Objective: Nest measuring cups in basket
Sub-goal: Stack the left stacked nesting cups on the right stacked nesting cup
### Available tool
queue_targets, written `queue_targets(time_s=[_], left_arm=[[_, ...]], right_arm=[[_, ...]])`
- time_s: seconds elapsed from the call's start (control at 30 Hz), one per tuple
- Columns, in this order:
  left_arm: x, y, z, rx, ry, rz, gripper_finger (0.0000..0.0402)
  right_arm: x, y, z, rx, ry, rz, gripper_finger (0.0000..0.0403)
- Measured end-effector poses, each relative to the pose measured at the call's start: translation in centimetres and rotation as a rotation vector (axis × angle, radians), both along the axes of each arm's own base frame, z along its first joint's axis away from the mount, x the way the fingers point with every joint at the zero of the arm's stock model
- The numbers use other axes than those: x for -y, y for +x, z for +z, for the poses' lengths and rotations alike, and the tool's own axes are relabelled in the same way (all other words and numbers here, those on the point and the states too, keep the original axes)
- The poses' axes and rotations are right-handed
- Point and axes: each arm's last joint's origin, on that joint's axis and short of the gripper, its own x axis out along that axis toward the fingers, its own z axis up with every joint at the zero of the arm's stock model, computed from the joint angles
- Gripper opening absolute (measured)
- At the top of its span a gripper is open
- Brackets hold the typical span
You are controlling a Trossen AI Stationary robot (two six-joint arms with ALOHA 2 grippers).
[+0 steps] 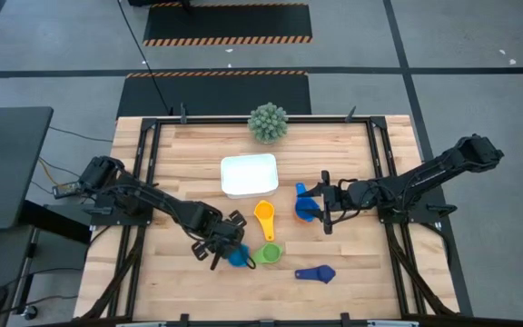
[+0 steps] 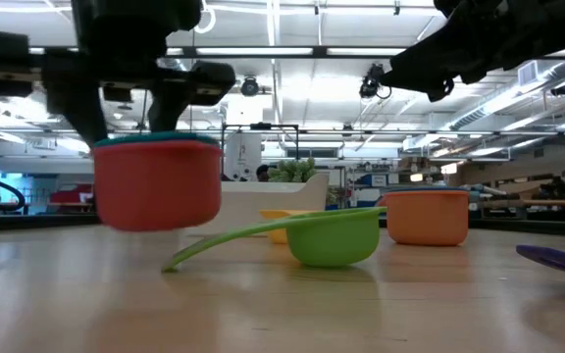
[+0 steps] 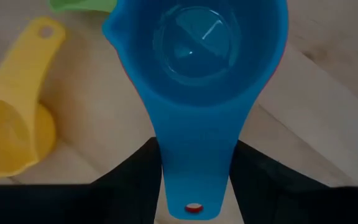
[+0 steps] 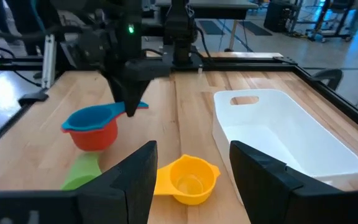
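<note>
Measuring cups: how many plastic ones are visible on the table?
7: light blue cup nested in red cup, held by left fingers; blue cup with orange cup near right fingers; yellow, green, dark blue lie loose.

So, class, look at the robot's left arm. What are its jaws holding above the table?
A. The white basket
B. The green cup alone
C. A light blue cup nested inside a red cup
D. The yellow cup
C: the left gripper grips the handle of the light blue cup, which sits inside the red cup; in the low view they hang clear of the table.
</note>
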Motion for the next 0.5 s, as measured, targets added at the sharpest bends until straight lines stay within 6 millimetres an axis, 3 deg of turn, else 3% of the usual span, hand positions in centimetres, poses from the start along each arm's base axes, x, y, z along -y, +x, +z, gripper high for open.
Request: queue_targets(time_s=[0.27, 0.5], left_arm=[[-1.0, 1.3, 1.7, 0.054, 0.023, -0.056, 0.0167], [-3.1, 3.1, 3.0, 0.161, 0.074, -0.105, 0.0167]], right_arm=[[-0.1, -1.2, 0.3, -0.042, 0.005, -0.028, 0.0209], [0.1, -2.4, 0.3, -0.106, 0.067, -0.048, 0.0209]])
